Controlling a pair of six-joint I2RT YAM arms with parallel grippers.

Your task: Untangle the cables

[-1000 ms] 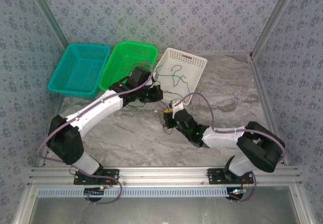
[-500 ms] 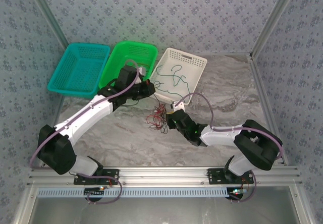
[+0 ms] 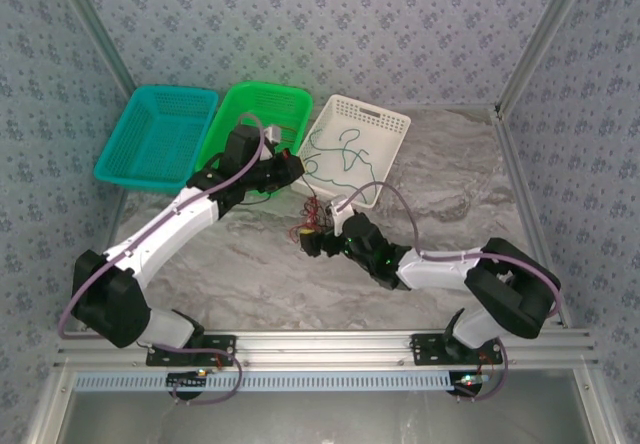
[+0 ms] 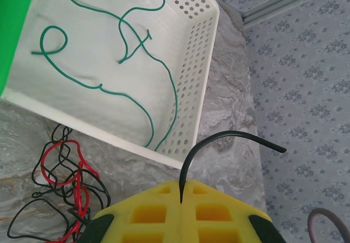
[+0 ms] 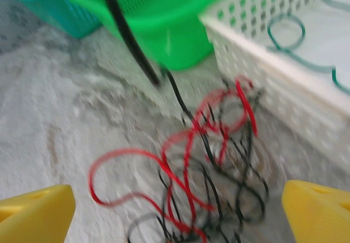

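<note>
cables (image 5: pixel 208 161) red-black-green | teal basket (image 3: pixel 160 139) | green basket (image 3: pixel 265 104) | white basket (image 3: pixel 365 114) | table (image 3: pixel 450 184) grey-marbled

Table (image 3: pixel 450 184) bears teal basket (image 3: pixel 150 144), green basket (image 3: pixel 272 104), white basket (image 3: pixel 372 114) (side by side).

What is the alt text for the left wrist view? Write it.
The shut left gripper pinches a black cable arcing up and right. Behind, a white basket holds green cables; red and black cables lie tangled on the table beside it.
</note>
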